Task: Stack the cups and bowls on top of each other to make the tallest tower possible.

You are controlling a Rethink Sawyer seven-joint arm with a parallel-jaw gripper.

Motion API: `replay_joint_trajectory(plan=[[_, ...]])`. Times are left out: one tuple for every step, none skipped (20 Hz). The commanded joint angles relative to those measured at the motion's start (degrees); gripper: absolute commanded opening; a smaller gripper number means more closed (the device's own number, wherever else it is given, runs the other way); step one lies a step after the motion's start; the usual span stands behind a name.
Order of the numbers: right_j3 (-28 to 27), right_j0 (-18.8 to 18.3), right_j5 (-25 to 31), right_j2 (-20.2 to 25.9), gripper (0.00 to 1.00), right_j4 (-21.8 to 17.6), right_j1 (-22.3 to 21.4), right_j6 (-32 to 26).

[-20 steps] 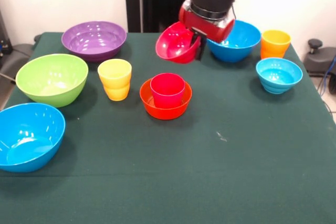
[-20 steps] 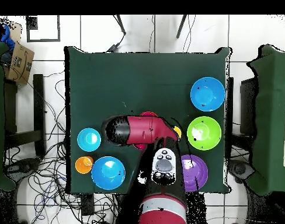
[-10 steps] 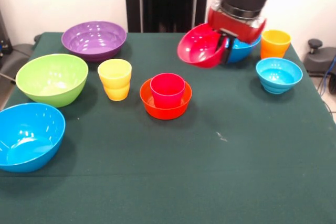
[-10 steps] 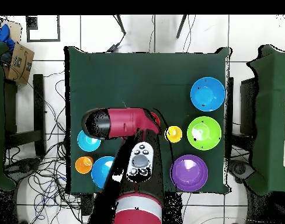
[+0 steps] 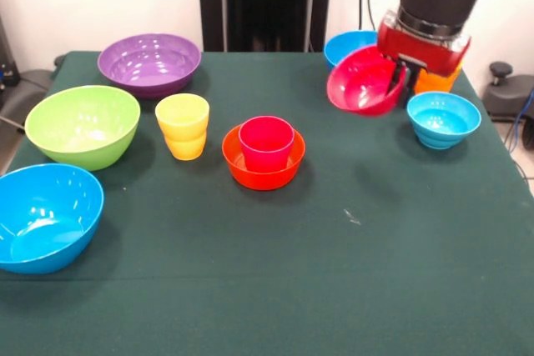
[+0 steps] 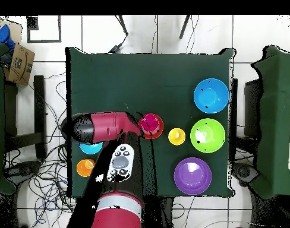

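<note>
Carried sideways along the table's far edge, the small red bowl (image 5: 365, 81) has gone from above the middle of that edge, a second ago, to hang by the far right corner as the front camera sees it. The gripper (image 5: 399, 81) holds this bowl by its rim, tilted so that its hollow faces the camera, clear of the cloth. It hangs just beside the small light blue bowl (image 5: 443, 119), and partly in front of the large blue bowl (image 5: 350, 43) at the far edge. In the overhead view the arm (image 6: 106, 127) reaches over that same corner and hides most of what lies under it.

Everything else has stayed put. The red-pink cup (image 5: 266, 142) sits upright inside the orange bowl (image 5: 263, 168) near the table's middle; that pair is the only stacking done so far, as far as the pictures show. The yellow cup (image 5: 183, 126) stands just beside it. The purple bowl (image 5: 149, 63) rests at the far left corner, the lime green bowl (image 5: 83, 126) along the left edge, and a second large blue bowl (image 5: 46, 217) at the near left corner.

My reading is that the task is at an early stage: one bowl is in the air and most pieces lie apart on the green table (image 5: 334, 273). Nearly the whole tower is left to build.
</note>
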Motion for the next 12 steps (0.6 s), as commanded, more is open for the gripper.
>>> replay_joint_trajectory(plan=[[1.52, 1.49, -9.34, 3.47, 0.00, 2.09, 9.19, 11.43], [0.95, 2.35, -9.49, 2.45, 0.00, 2.30, 9.74, 11.99], [0.30, 3.37, -9.66, 1.43, 0.00, 2.70, 10.34, 12.82], [-0.35, 4.40, -9.83, 0.40, 0.00, 3.11, 10.95, 13.64], [-1.08, 5.27, -10.59, -0.51, 0.00, 3.57, 11.69, 14.19], [-1.97, 5.73, -11.47, -1.22, 0.00, 4.10, 12.58, 14.20], [-2.69, 6.02, -12.16, -1.52, 0.00, 4.63, 13.56, 14.26], [-3.51, 6.47, -12.59, -2.26, 0.00, 5.08, 14.36, 14.20], [-3.81, 7.01, -13.07, -2.61, 0.00, 5.71, 15.11, 14.28], [-4.10, 7.25, -13.66, -2.92, 0.00, 6.12, 15.71, 14.00], [-4.53, 7.46, -14.16, -2.99, 0.00, 6.73, 16.66, 13.86], [-4.66, 7.77, -14.20, -3.39, 0.00, 7.16, 16.95, 13.58]])
